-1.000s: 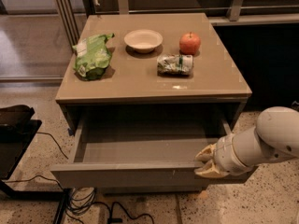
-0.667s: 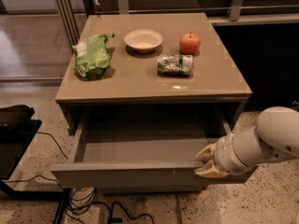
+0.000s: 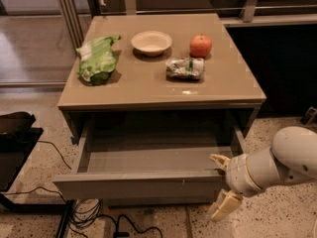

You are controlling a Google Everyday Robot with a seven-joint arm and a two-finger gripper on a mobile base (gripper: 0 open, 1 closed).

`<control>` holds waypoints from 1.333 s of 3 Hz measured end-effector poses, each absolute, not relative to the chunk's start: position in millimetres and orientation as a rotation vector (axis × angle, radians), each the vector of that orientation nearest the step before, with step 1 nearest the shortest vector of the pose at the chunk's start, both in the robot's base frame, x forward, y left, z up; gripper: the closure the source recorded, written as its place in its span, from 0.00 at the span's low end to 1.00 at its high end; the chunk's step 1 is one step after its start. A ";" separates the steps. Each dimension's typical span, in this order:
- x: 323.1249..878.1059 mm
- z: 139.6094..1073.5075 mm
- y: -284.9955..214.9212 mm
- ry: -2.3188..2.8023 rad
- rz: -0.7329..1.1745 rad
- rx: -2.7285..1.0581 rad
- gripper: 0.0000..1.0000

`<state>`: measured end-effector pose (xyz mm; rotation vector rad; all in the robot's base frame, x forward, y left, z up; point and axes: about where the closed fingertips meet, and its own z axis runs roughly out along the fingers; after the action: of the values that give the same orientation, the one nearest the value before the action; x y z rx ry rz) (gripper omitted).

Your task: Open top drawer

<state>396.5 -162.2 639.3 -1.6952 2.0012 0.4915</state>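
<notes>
Claw (image 3: pixel 221 183) low right, at right end of top drawer (image 3: pixel 138 186). Fingers (image 3: pixel 218 159) spread, released: one over the rim, the other hanging in front of and below the panel corner. That corner is hidden behind the claw.

Drawer pulled well out from under desk (image 3: pixel 148 86). Handleless grey-taupe front, shallow plain grey interior, its back lost in shadow.

White arm (image 3: pixel 285 157) cut off at right edge.

On desk: green bag (image 3: pixel 98 59), crumpled packet (image 3: pixel 184 68), bowl (image 3: pixel 151 42), apple (image 3: pixel 200 45).
</notes>
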 end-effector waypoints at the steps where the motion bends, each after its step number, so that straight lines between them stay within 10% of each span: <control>1: 396.1 643.4 -160.3 2.001 0.491 -1.695 0.18; 4: 343.2 668.8 -157.9 1.969 0.383 -1.776 0.88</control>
<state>343.2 -157.9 668.8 -1.7757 1.9693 0.3829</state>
